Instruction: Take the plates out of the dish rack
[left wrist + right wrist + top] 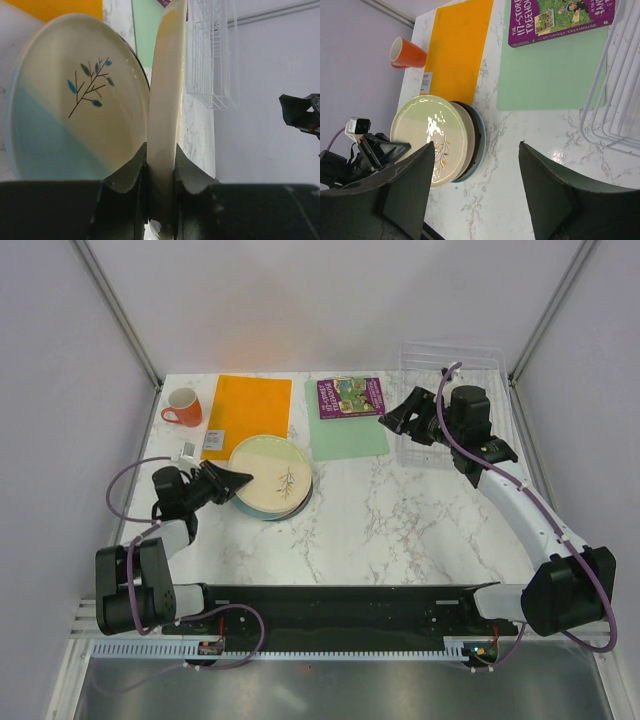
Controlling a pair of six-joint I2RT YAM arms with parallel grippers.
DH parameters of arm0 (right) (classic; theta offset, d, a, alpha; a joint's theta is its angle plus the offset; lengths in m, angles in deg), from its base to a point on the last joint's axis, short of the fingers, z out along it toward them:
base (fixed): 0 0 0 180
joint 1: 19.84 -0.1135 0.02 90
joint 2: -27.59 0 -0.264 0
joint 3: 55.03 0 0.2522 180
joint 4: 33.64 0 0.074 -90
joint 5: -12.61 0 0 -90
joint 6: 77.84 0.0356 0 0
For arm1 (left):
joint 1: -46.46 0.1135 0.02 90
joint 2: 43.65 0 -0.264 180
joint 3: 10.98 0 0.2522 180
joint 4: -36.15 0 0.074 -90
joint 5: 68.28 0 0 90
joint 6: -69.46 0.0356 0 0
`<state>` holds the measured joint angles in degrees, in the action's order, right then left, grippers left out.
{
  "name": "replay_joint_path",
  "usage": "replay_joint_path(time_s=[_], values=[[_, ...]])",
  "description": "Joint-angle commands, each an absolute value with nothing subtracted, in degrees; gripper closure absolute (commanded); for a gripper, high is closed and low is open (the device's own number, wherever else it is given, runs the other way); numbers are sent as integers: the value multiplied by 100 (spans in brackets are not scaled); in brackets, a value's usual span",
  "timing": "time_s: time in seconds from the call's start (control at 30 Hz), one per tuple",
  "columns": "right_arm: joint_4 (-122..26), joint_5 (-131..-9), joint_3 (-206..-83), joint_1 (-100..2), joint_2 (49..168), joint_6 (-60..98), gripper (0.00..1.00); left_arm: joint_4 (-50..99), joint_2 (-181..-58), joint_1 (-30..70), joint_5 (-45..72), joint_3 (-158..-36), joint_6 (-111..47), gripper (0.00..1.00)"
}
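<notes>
Though outside rack (212, 55) — stacked plates (270, 485)

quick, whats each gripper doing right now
left gripper: closed on the rim of a cream plate, seen edge-on.
right gripper: open, holding nothing.

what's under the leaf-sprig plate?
A cream plate, a dark maroon rim and a light-blue edge peek out beneath the leaf-sprig plate. The cream one's face shows light blue and a blue-leaved sprig; the others' faces are covered, so their patterns and count stay hidden.

Stacked plates (262, 512) left-centre, leaf-sprig plate (270, 478) on top; dish rack (470, 358) far-right corner.
</notes>
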<state>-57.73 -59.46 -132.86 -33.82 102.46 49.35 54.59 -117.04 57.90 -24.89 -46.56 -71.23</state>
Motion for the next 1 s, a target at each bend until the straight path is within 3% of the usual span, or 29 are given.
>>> replay_joint_path(time_s=[0.0, 0.27, 0.47, 0.67, 0.7, 0.8, 0.97], values=[[-5575, -5902, -13251, -3364, 10265, 4820, 25, 6413, -11861, 5832, -2706, -4654, -7441, 98], [-5567, -5894, -13234, -3355, 10283, 4802, 26, 6379, -12003, 5894, -2407, -4504, -7363, 98], [-5575, -5885, -13216, -3355, 10283, 4793, 26, 5386, -11679, 5894, -1880, -4583, -6800, 96], [-5523, -5859, -13207, -3355, 10300, 4829, 25, 4709, -11546, 5894, -1704, -4794, -6387, 68], [-5531, -5850, -13207, -3355, 10309, 4829, 26, 4674, -11511, 5894, -1686, -4803, -6335, 55], [-5531, -5841, -13225, -3364, 10309, 4837, 25, 4113, -11406, 5885, -1476, -4934, -6107, 35], [-5523, -5832, -13233, -3364, 10327, 4829, 25, 3226, -11221, 5876, -1072, -5233, -5912, 29]])
